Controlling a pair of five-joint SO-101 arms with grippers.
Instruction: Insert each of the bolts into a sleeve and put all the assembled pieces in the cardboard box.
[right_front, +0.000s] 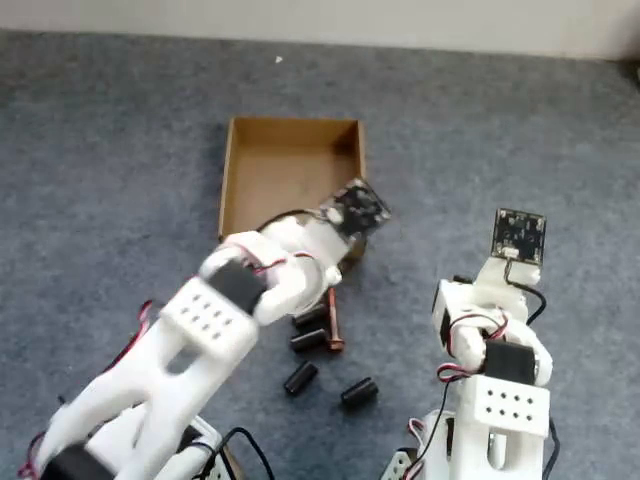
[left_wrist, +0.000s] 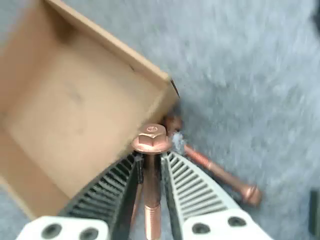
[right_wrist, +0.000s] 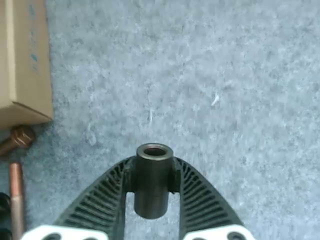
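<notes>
Nearest the left wrist lens: copper bolt (left_wrist: 151, 145), head just past the fingertips, shank clamped between the fingers (left_wrist: 112, 186) of my left gripper (left_wrist: 150, 162). It sits at a corner of the cardboard box (left_wrist: 75, 107), on the side that faces the arms.

Right gripper (right_wrist: 151, 169) is closed on a black sleeve (right_wrist: 152, 184), bore pointing away from the wrist and unobstructed, over bare carpet (right_wrist: 225, 75), apart from the box.

Progress: box floor is bare, so by my reading nothing is assembled or delivered yet. Four loose sleeves (right_front: 300, 378) lie on the carpet in front of the box, with a spare bolt (right_front: 334, 320) beside them.

Relation: held bolt and held sleeve are well apart, one per gripper.

Judgement: first insertion is pending. Bolt tip needs lining up with the bore.
</notes>
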